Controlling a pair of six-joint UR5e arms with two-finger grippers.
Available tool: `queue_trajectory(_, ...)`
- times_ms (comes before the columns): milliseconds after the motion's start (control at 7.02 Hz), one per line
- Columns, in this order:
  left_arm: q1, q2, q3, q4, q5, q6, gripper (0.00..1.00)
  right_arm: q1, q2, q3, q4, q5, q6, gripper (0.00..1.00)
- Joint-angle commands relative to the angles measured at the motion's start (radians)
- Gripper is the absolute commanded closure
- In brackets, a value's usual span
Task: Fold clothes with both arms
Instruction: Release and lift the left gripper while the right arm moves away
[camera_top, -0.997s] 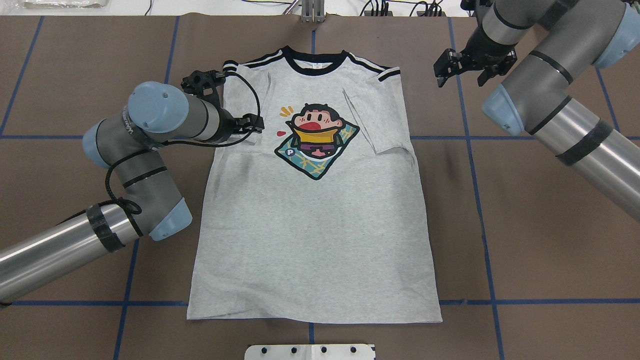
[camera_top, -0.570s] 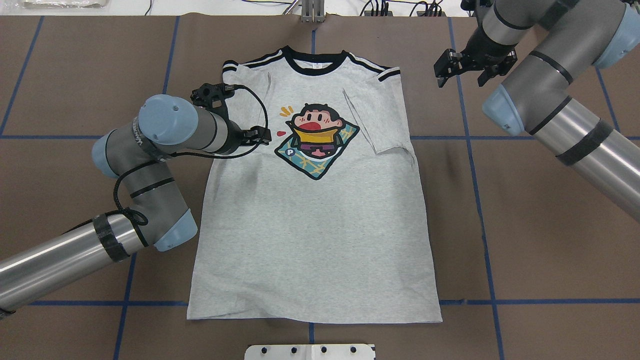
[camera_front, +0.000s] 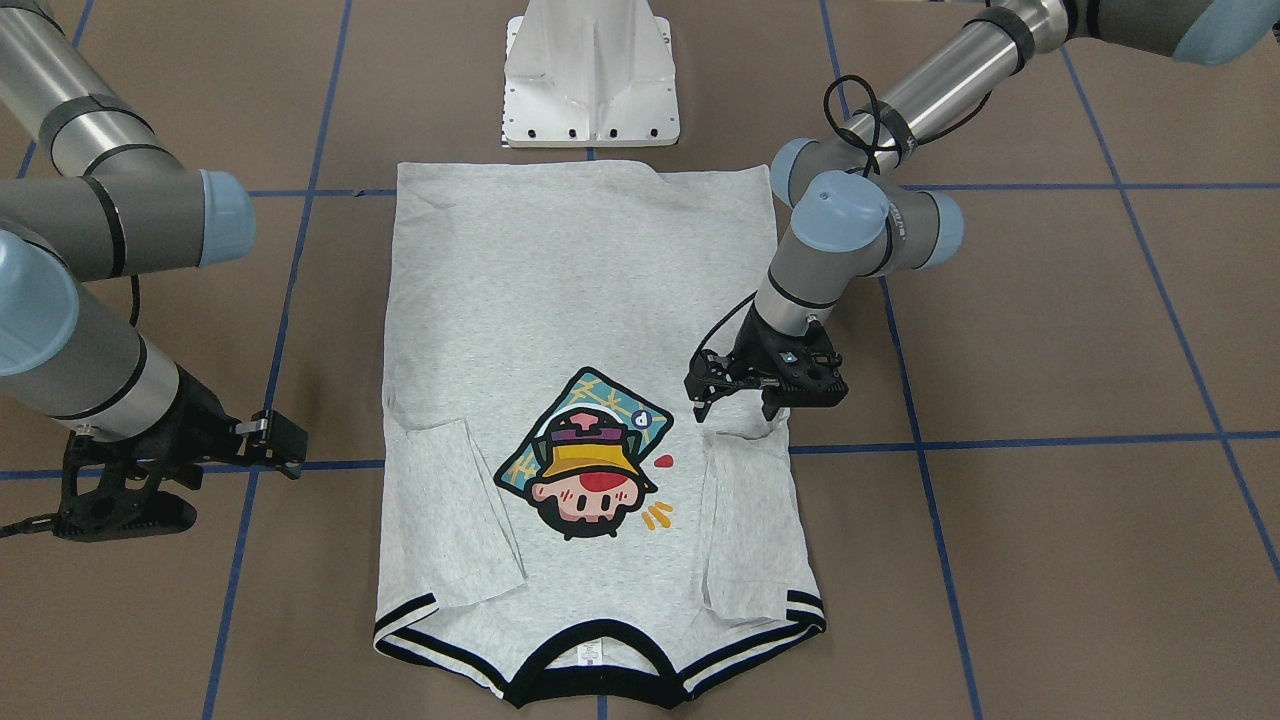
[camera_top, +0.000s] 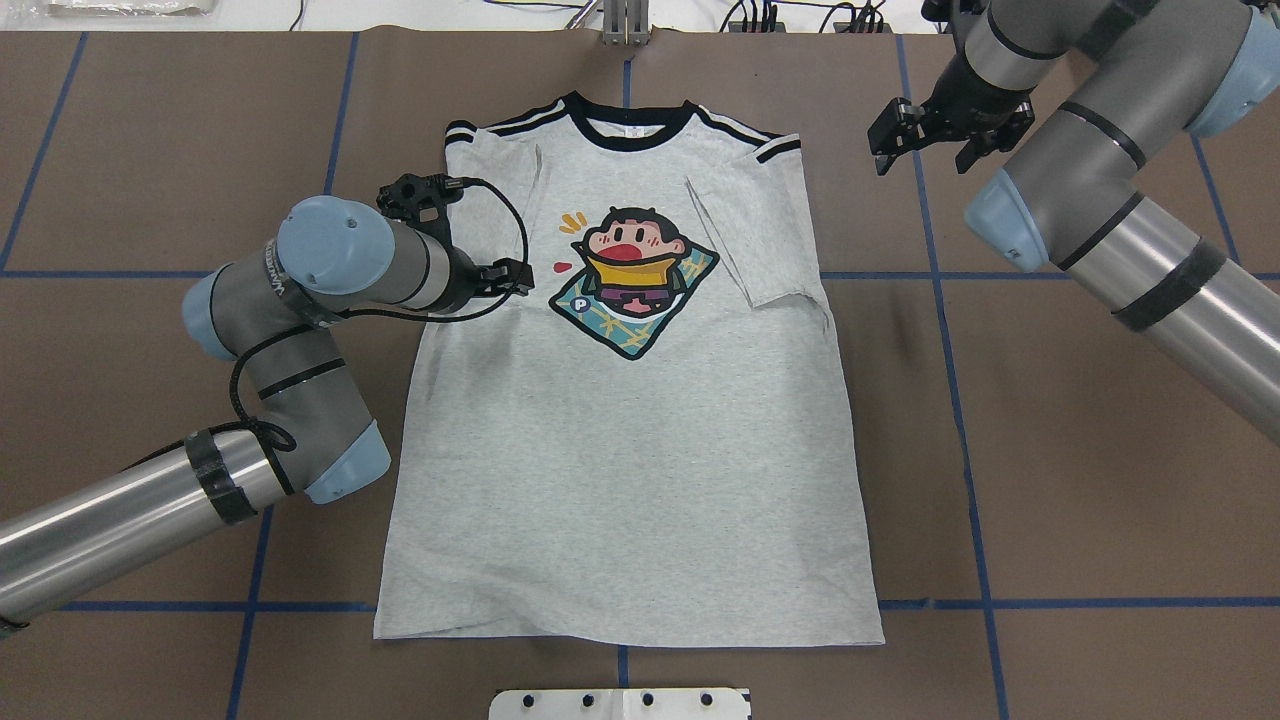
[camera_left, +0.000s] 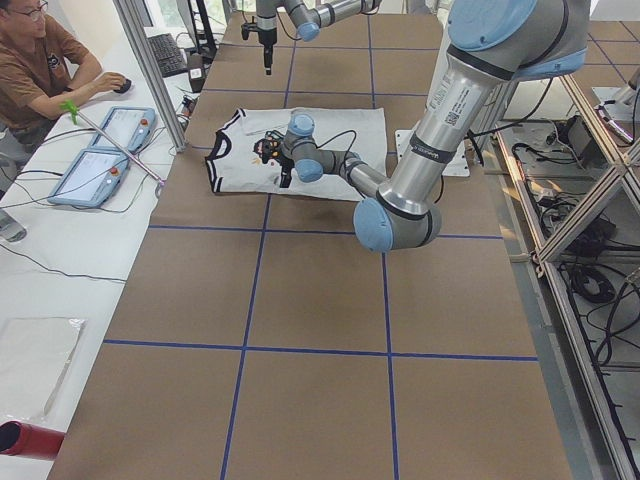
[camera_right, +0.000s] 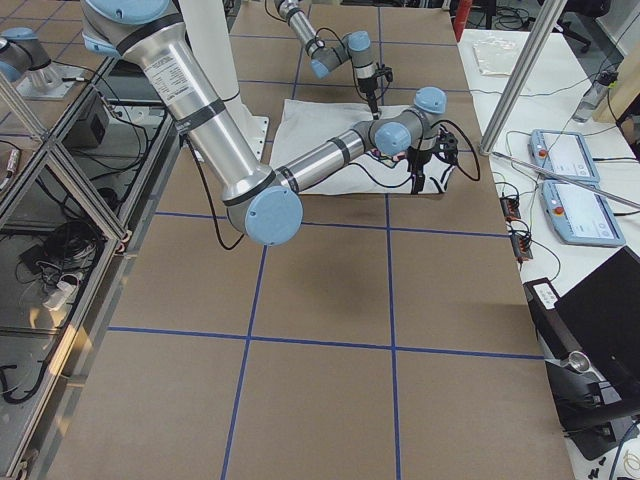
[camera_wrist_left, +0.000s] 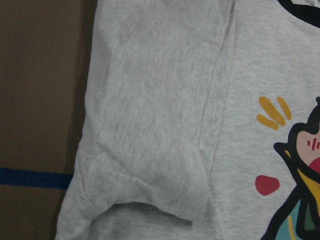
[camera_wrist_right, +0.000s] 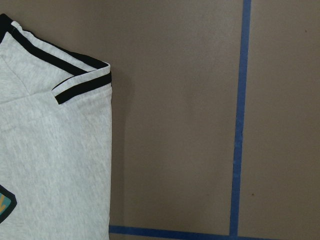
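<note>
Over the T-shirt (camera_top: 620, 450) sleeve, left jaws gape wide, empty — right jaws too, beside it.

Brown-covered table (camera_top: 1050, 450) carrying blue tape lines (camera_top: 985, 604) crossing in grid. Grey T-shirt (camera_top: 620, 470) lying flat on it, print side up, collar (camera_top: 628, 128) pointing away from robot. Hem (camera_top: 630, 640) running just beside white base plate (camera_top: 620, 703), narrow strip of table showing between. Both sleeves lying folded inward over chest. Shirt body covering centre line of grid. Base plate sitting at table's edge on robot's side, straddling same centre line.
</note>
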Motion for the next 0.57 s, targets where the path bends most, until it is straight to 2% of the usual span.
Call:
queue_trajectory(0,-0.025,0.0,0.004,0.0,0.001,0.002,0.01,0.0,0.0,0.0,0.0,0.0,0.0,0.0)
queue_trajectory(427,-0.044,-0.003,0.047,-0.009,0.001,0.027,0.01,0.0,-0.006,0.0,0.0,0.0,-0.002,0.0)
